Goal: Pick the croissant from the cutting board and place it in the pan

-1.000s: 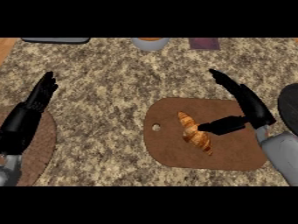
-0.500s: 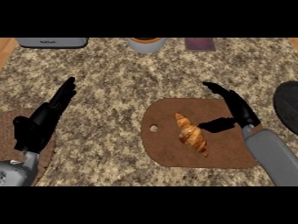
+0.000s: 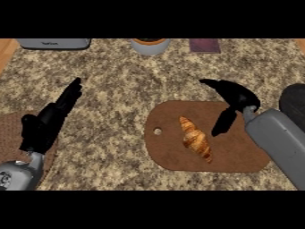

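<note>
A golden croissant point(image 3: 196, 138) lies lengthwise on the brown cutting board point(image 3: 237, 159) at centre right. My right hand point(image 3: 232, 96) hovers over the board's upper right part, just right of the croissant, fingers curved forward and thumb pointing down, holding nothing. The dark pan point(image 3: 304, 108) is cut off by the right edge, beside my right forearm. My left hand point(image 3: 51, 119) stays open at the left with straight fingers pointing up the counter.
A round brown mat point(image 3: 3, 136) lies under my left forearm at the left edge. At the back stand a grey appliance point(image 3: 53, 43), a bowl point(image 3: 149, 44) and a dark red item point(image 3: 204, 44). Wooden strips border the granite counter on both sides.
My right hand has stayed at about the same spot over the cutting board, turning so its thumb points down. My left hand has shifted right and forward. The croissant has not moved.
</note>
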Available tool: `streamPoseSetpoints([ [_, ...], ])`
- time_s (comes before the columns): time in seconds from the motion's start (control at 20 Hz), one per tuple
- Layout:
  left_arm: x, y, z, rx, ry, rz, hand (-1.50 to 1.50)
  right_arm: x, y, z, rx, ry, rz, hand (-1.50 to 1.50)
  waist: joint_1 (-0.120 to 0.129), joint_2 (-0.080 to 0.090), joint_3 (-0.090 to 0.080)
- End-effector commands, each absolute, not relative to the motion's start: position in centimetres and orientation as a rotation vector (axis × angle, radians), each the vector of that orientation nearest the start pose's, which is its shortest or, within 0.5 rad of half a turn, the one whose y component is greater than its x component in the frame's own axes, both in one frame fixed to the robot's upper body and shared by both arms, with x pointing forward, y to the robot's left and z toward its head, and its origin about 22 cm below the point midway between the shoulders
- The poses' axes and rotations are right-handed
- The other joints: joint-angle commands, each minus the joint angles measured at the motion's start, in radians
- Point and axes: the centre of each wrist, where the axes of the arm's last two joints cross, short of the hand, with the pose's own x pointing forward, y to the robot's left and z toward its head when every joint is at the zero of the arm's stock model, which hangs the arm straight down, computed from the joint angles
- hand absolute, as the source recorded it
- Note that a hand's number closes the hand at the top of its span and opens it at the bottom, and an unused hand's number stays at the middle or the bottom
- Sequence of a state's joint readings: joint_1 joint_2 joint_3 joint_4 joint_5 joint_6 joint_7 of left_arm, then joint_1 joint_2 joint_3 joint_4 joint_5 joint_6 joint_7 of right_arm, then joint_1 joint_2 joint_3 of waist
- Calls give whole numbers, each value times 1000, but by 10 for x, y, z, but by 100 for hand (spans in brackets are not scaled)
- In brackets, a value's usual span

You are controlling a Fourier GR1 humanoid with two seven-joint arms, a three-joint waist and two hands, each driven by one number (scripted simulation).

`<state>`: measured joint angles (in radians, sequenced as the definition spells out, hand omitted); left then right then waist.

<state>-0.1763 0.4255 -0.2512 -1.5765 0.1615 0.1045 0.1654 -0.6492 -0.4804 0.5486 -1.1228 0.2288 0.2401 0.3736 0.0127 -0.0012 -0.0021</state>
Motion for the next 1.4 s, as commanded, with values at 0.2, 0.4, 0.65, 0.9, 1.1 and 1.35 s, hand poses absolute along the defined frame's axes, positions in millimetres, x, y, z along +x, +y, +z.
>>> streamPoseSetpoints([
  [0.2, 275, 245, 57, 93, -1498, -359, 0, 384, -137, 110, -398, -660, 1553, -150, 7, -1, 0],
  [0.4, 274, 245, 54, 102, -1502, -359, 0, 385, -111, 105, -332, -550, 1586, -150, 0, 0, 1],
  [0.65, 267, 237, 52, 85, -1493, -341, 0, 369, -72, 121, -385, -521, 1592, -150, -11, -4, 2],
  [0.9, 269, 250, 62, 77, -1496, -343, 0, 357, -110, 101, -451, -494, 1603, -150, -17, -4, 2],
  [1.1, 268, 267, 51, 90, -1493, -350, 0, 358, -88, 90, -498, -469, 1622, -150, -9, -1, 2],
  [1.35, 270, 260, 47, 104, -1502, -338, 0, 349, -107, 72, -499, -447, 1644, -150, -12, 0, 2],
])
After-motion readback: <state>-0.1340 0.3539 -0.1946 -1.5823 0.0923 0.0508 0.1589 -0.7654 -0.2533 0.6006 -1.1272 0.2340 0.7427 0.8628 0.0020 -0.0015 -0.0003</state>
